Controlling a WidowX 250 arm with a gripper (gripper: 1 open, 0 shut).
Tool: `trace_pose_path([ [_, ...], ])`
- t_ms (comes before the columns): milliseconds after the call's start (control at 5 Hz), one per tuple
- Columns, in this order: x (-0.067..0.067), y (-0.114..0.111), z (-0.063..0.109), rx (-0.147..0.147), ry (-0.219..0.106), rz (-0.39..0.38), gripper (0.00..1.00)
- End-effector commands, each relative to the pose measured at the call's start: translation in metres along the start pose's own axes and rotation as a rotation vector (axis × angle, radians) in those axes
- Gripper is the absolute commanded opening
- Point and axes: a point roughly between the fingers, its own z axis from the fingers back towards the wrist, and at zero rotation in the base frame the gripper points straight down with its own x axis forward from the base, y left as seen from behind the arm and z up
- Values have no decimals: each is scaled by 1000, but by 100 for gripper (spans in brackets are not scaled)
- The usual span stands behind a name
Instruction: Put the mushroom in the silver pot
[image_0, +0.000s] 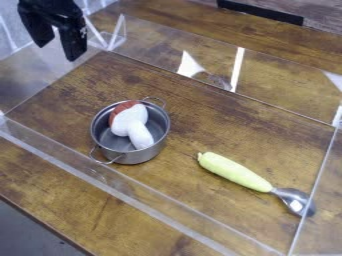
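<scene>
The mushroom, red-brown cap and thick white stem, lies inside the silver pot at the left-centre of the wooden table. My black gripper hangs high at the upper left, well away from the pot and behind it. Its jaws stand open and nothing is between its fingers.
A long yellow-green piece with a metal end lies to the right of the pot. Clear plastic walls fence the table on all sides, with a low front wall close to the pot.
</scene>
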Motion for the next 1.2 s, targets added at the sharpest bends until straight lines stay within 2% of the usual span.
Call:
trace_pose_path([
  [0, 7, 11, 20, 31, -46, 10, 100],
  [200, 17, 14, 11, 21, -46, -45, 100],
  [600, 31, 23, -6, 6, -23, -139, 100],
  [1000, 23, 36, -18, 26, 16, -74, 100],
])
